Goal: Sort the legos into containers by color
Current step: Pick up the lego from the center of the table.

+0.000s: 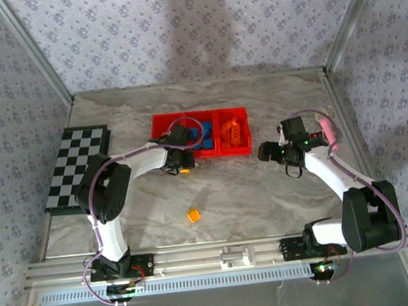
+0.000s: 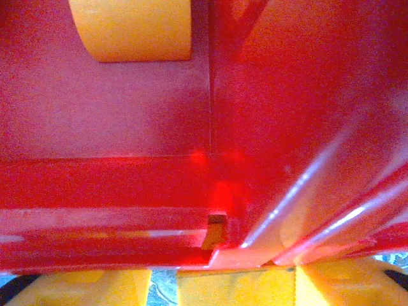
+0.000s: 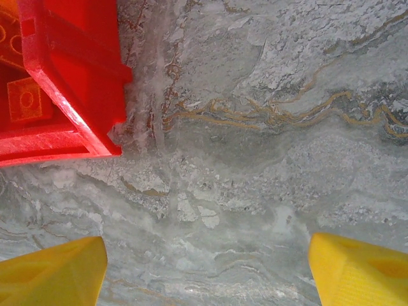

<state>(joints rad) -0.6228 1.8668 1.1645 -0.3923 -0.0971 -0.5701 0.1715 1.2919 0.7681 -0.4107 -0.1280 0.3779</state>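
Note:
The red containers (image 1: 214, 111) stand at the table's middle back, with blue legos (image 1: 206, 134) in one bin and orange legos (image 1: 234, 130) in the bin to its right. My left gripper (image 1: 182, 166) is low at the bins' front wall (image 2: 127, 185). A yellow-orange lego (image 2: 233, 287) sits between its fingers (image 2: 76, 290), with a sliver of marble showing on the left side. Another yellow-orange lego (image 2: 131, 29) lies inside the bin. A loose yellow-orange lego (image 1: 194, 215) rests on the table. My right gripper (image 1: 269, 151) (image 3: 207, 268) hangs open over bare marble beside the bin's corner (image 3: 70, 76).
A black-and-white checkered board (image 1: 78, 166) lies at the left edge. A pink cylinder (image 1: 328, 129) stands behind my right arm. Patterned walls enclose the table on three sides. An orange brick (image 3: 25, 99) shows inside the right-hand bin.

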